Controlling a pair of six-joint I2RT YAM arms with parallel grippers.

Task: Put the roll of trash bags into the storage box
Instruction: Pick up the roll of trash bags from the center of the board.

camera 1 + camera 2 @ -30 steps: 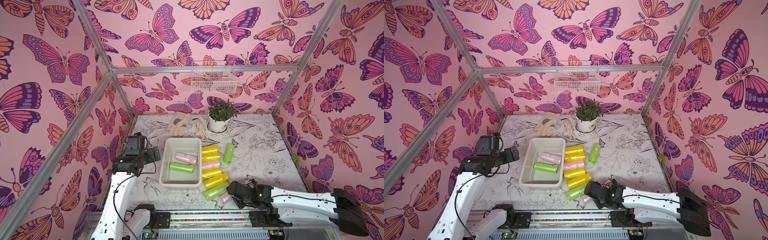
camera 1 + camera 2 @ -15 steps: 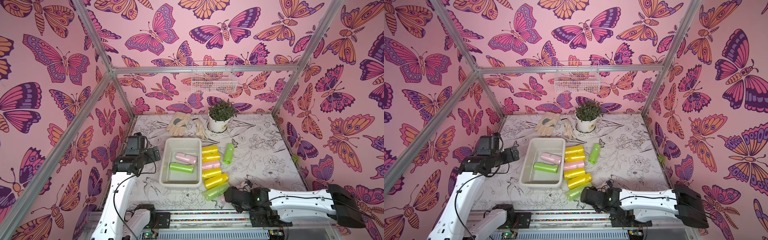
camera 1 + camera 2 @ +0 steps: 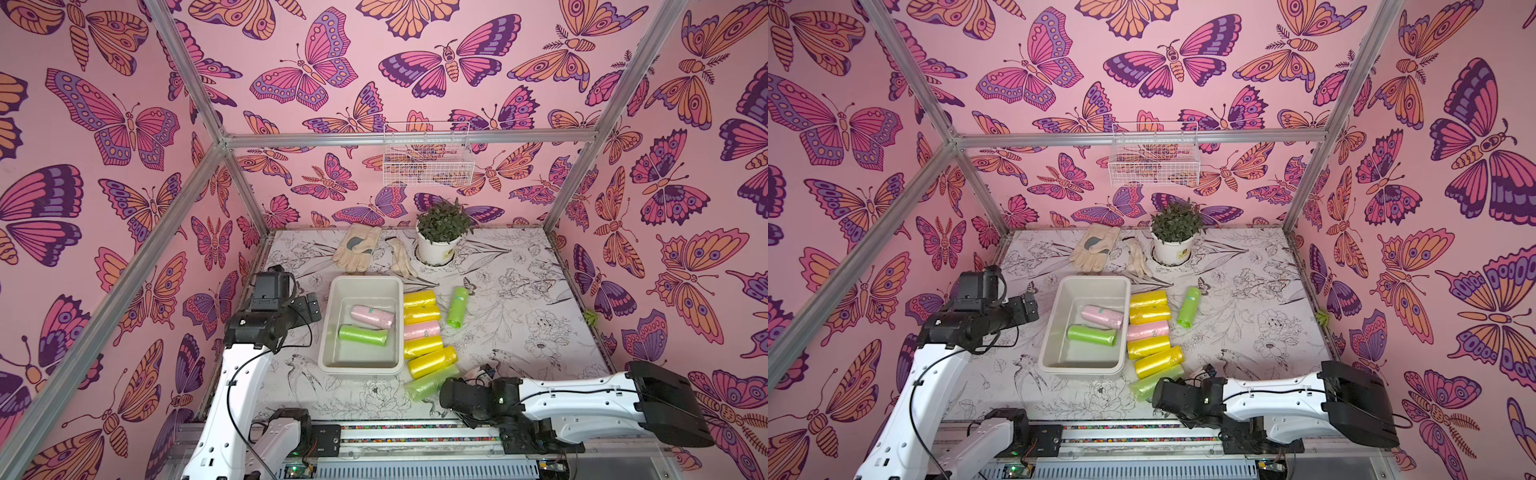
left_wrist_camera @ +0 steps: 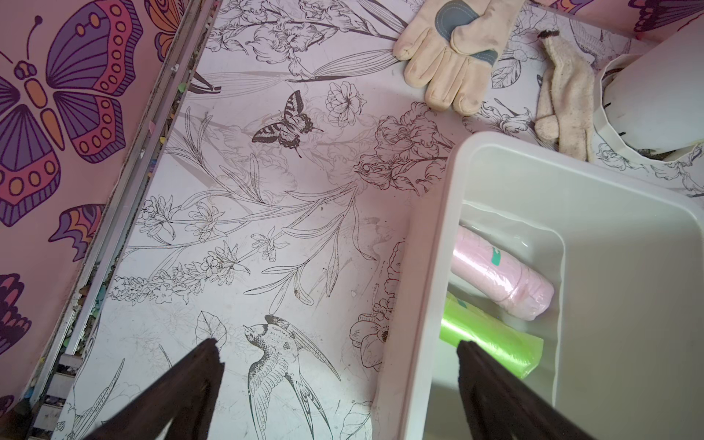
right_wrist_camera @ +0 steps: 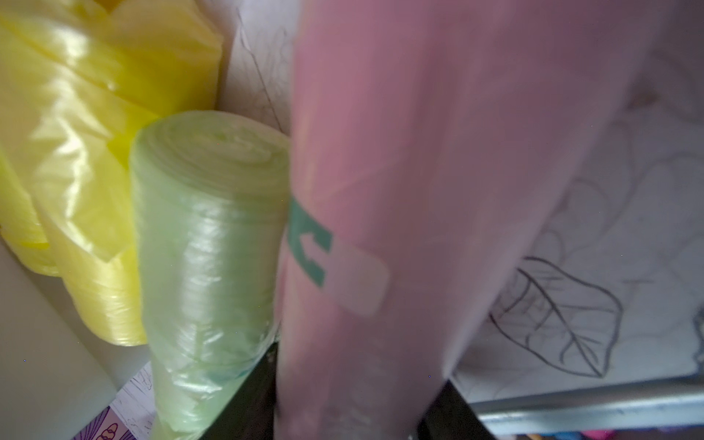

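Note:
A pink roll of trash bags (image 5: 438, 152) lies between the black fingers of my right gripper (image 5: 354, 400), which is closing on it low over the table's front edge. In both top views the gripper (image 3: 448, 391) hides most of that roll. A pale green roll (image 3: 428, 382) lies right beside it. The off-white storage box (image 3: 360, 279) stands mid-table and holds a pink roll (image 3: 372, 316) and a green roll (image 3: 362, 335). My left gripper (image 3: 309, 305) hovers open beside the box's left wall (image 4: 419, 266), with nothing between its fingers.
Several yellow rolls (image 3: 420, 300) and a pink one (image 3: 422, 330) line the box's right side; a green roll (image 3: 457, 306) lies further right. Two gloves (image 3: 357, 249) and a potted plant (image 3: 440, 245) sit at the back. A wire basket (image 3: 428, 160) hangs on the rear wall.
My right arm has slid left along the table's front, and its jaws are coming together around the pink roll. The left arm has not moved.

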